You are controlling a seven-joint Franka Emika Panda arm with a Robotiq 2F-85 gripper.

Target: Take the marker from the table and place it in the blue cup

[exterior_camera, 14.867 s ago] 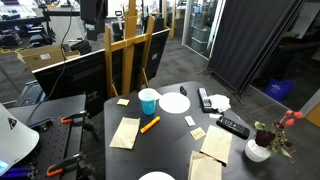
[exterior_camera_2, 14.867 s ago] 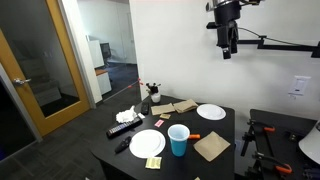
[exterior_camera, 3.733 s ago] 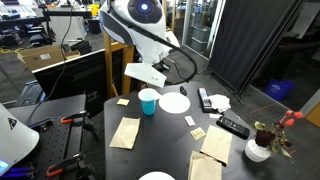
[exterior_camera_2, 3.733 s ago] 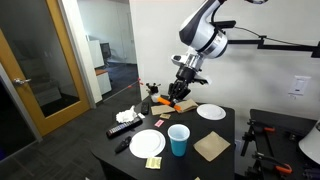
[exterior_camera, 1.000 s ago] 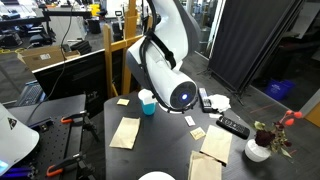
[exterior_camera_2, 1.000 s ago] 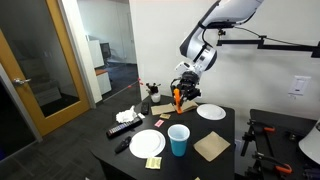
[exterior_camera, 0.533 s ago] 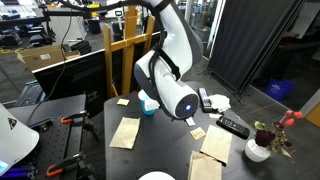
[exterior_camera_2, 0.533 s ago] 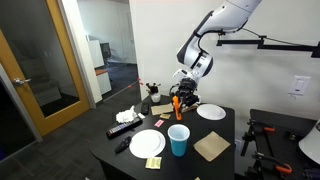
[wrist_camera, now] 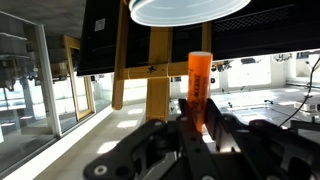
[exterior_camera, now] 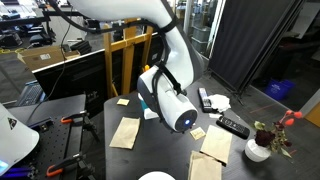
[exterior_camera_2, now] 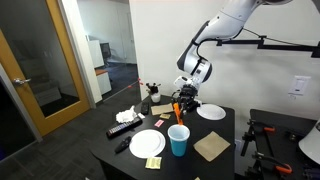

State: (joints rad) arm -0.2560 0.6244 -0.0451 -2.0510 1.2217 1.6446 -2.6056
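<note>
My gripper (exterior_camera_2: 177, 107) is shut on the orange marker (exterior_camera_2: 176, 111) and holds it upright a little above the table (exterior_camera_2: 190, 168). The blue cup (exterior_camera_2: 178, 140) stands just below the marker in that exterior view. Whether the marker's tip is over the cup's mouth I cannot tell. In the wrist view the marker (wrist_camera: 199, 86) sticks out between the black fingers (wrist_camera: 222, 128) of the gripper (wrist_camera: 198, 120). In an exterior view the arm (exterior_camera: 168, 100) hides the cup and the marker.
White plates (exterior_camera_2: 147, 143) (exterior_camera_2: 211, 112) and a tan paper (exterior_camera_2: 211, 148) lie around the cup. Black remotes (exterior_camera_2: 124, 128) (exterior_camera: 233, 127) lie on the table. A vase with flowers (exterior_camera: 262, 146) stands near one corner. A wooden easel (exterior_camera: 127, 50) stands behind the table.
The gripper has come down, picked up the marker and lifted it near the blue cup. Nothing else on the table has moved.
</note>
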